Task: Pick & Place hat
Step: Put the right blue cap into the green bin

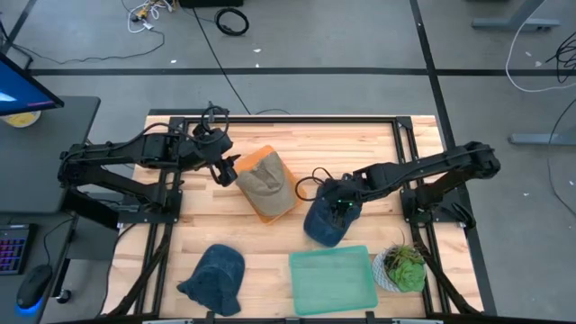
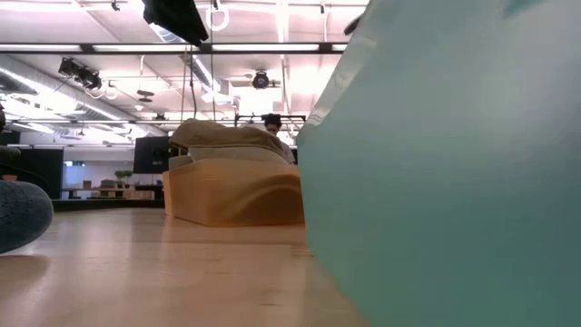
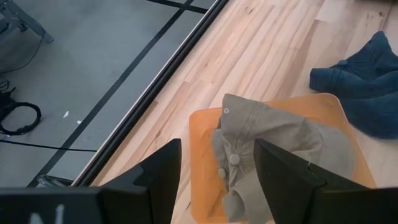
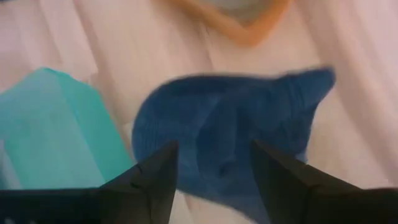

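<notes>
A khaki cap (image 1: pixel 264 183) lies crown up on an orange tray (image 1: pixel 255 159) near the table's middle. My left gripper (image 1: pixel 226 168) hovers open at the tray's left end. In its wrist view the gripper (image 3: pixel 216 149) has its fingers on either side of the cap (image 3: pixel 267 140), above it. A blue hat (image 1: pixel 326 223) lies on the table right of the orange tray. My right gripper (image 1: pixel 341 203) is open just over this hat's far part. In its wrist view the gripper (image 4: pixel 213 149) frames the hat (image 4: pixel 224 134). A second dark blue hat (image 1: pixel 216 277) lies by the near edge.
A green tray (image 1: pixel 331 277) lies at the near edge, close to the blue hat, and fills the right of the low view (image 2: pixel 454 163). A potted plant (image 1: pixel 402 267) stands at the near right corner. Bare wood lies between the orange tray and the near-left hat.
</notes>
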You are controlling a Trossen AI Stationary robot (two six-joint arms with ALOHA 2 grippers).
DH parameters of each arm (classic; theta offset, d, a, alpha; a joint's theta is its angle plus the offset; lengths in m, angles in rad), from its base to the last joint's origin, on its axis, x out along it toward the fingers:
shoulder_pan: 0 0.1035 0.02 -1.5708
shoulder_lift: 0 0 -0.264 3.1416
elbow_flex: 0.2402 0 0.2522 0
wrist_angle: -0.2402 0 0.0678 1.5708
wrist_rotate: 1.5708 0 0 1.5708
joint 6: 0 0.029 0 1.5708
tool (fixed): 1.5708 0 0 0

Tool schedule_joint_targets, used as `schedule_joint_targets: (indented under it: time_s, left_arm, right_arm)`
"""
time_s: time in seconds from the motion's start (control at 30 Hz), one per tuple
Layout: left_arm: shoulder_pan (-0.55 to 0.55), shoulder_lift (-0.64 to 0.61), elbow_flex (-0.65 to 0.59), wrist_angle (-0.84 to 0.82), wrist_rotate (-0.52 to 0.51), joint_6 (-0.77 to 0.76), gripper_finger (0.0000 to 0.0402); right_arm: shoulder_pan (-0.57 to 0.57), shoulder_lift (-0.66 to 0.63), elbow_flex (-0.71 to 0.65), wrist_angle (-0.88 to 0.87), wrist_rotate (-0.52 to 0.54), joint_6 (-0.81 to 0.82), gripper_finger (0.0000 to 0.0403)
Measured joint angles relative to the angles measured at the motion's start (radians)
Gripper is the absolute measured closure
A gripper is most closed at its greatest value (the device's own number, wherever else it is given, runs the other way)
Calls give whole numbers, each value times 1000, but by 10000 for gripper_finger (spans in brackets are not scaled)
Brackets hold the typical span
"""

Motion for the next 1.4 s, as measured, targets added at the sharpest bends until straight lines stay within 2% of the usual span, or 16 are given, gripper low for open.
schedule_joint_targets:
  time_s: [0.23,0.53,0.83,1.0,1.2,1.4]
  left_arm:
    - [0,0,0,-9,9,5,195]
    - [0,0,0,-8,121,84,195]
    - [0,0,0,-6,124,81,195]
    - [0,0,0,-6,123,80,195]
    - [0,0,0,-6,123,80,195]
    - [0,0,0,-6,123,80,195]
  right_arm:
    - [0,0,-100,34,-8,109,199]
    - [14,1,-246,271,-26,34,199]
    - [13,1,-322,374,-25,67,205]
    - [13,1,-329,389,-35,65,259]
    - [13,1,-329,389,-68,32,383]
    - [13,-20,-271,359,-70,-74,392]
